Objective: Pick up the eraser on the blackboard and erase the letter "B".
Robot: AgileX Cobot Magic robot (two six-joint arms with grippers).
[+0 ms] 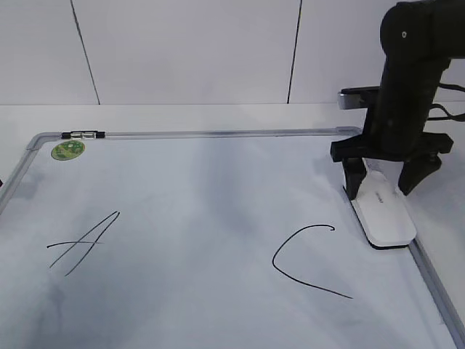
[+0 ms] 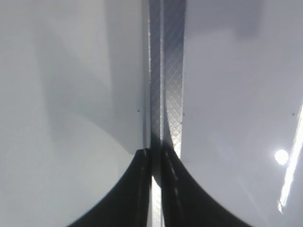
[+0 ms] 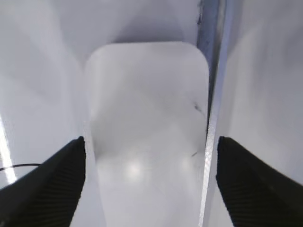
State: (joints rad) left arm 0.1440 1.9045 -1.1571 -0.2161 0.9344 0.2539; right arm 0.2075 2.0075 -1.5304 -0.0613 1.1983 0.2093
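Note:
The white eraser [image 1: 385,214] lies on the blackboard [image 1: 203,203] against its right frame; it fills the right wrist view [image 3: 147,109]. My right gripper [image 1: 381,187] is open and straddles the eraser's far end, one finger on each side [image 3: 150,156], with gaps to both; the right finger is outside the frame rail. The letter "B" is not to be seen: the space between the slanted "A" [image 1: 83,243] and the "C" [image 1: 309,258] is blank with faint grey smudges. My left gripper [image 2: 156,156] is shut and empty over the board's grey frame rail [image 2: 165,71]; it is outside the exterior view.
A small black-and-silver marker [image 1: 83,134] lies on the board's top rail by the round green sticker [image 1: 67,150]. A white wall stands behind the table. A grey device [image 1: 357,98] is mounted on the right arm.

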